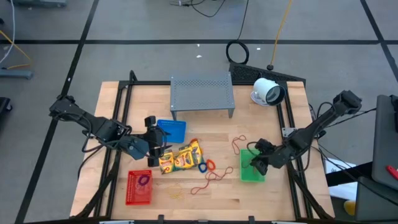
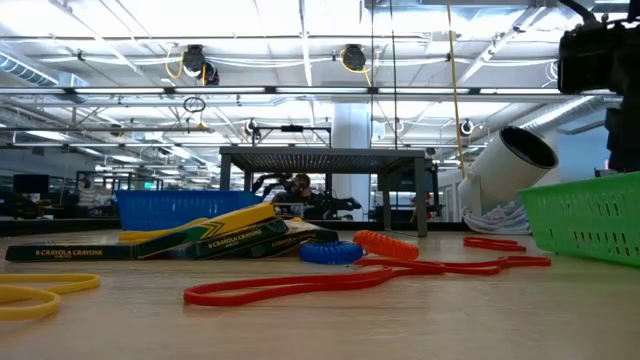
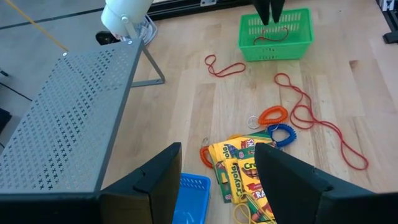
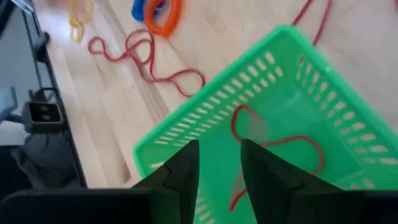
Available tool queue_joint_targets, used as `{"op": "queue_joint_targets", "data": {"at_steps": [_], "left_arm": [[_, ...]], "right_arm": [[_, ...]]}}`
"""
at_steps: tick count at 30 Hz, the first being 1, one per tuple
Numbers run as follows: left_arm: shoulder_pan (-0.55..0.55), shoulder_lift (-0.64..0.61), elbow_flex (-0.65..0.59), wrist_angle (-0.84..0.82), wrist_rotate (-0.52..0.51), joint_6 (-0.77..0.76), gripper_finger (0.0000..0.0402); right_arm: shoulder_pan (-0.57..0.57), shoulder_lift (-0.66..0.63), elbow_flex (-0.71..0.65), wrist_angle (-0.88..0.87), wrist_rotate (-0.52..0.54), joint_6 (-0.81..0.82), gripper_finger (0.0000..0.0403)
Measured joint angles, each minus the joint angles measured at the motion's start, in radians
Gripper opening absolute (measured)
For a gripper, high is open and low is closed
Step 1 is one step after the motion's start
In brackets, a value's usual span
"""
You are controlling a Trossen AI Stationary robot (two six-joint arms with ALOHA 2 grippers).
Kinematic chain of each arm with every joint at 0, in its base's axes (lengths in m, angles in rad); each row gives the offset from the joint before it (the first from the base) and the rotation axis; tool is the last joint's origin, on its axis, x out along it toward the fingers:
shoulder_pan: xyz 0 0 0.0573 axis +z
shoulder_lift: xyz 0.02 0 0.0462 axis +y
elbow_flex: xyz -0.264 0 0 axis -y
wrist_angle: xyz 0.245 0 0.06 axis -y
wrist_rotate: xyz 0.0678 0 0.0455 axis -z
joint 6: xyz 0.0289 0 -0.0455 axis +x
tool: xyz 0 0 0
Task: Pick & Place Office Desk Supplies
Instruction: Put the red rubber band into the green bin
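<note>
A red rubber band [image 4: 273, 149] lies inside the green basket [image 1: 252, 167] at the table's right side, and the right gripper [image 4: 219, 163] hangs just over the basket's rim with its jaws a little apart and nothing between them. That band looks sorted. The red basket [image 1: 139, 187] at the front left holds a purple band [image 1: 144, 180]. The blue basket [image 1: 172, 129] sits behind the crayon packs [image 1: 181, 157], and what it holds cannot be made out.

Much is left, by my judgement: the crayon packs lie loose in the middle, with a blue coil [image 1: 203, 167] and an orange coil [image 1: 211, 165] beside them, long red bands [image 1: 213, 180] in front, another red band [image 1: 239, 145] near the green basket, and yellow bands [image 1: 176, 195] near the front edge.

The left gripper [image 3: 214, 177] hovers above the crayon packs, jaws half open and empty. The crayon packs are partly hidden under it in the high view.
</note>
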Motion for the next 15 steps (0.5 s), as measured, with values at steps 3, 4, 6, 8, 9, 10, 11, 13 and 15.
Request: {"op": "queue_joint_targets", "data": {"at_steps": [3,4,6,8,9,10,11,13,15], "left_arm": [[0.0,0.0,0.0,0.0,0.016,0.0,0.0214],[0.0,0.0,0.0,0.0,0.02,0.0,0.0214],[0.0,0.0,0.0,0.0,0.026,-0.001,0.0214],[0.0,0.0,0.0,0.0,0.036,0.0,0.0214],[0.0,0.0,0.0,0.0,0.043,0.0,0.0214],[0.0,0.0,0.0,0.0,0.051,0.0,0.0214],[0.0,0.0,0.0,-0.001,0.065,0.0,0.0214],[0.001,0.0,0.0,-0.001,0.102,0.001,0.0214],[0.001,0.0,0.0,-0.001,0.129,0.001,0.0214]], "right_arm": [[0.0,-0.057,0.0,-0.038,0.024,0.0,0.0106],[0.0,-0.075,0.0,-0.041,0.032,-0.002,0.0106],[0.0,-0.106,0.0,-0.027,0.061,-0.014,0.0106],[0.0,-0.132,0.0,-0.003,0.09,-0.045,0.0106],[0.0,-0.142,0.0,0.012,0.105,-0.063,0.0106],[0.0,-0.151,0.0,0.026,0.12,-0.083,0.0106],[0.0,-0.159,0.0,0.043,0.134,-0.105,0.0106],[0.0,-0.171,0.0,0.092,0.165,-0.152,0.0106],[0.0,-0.177,0.0,0.165,0.18,-0.217,0.0106]]}}
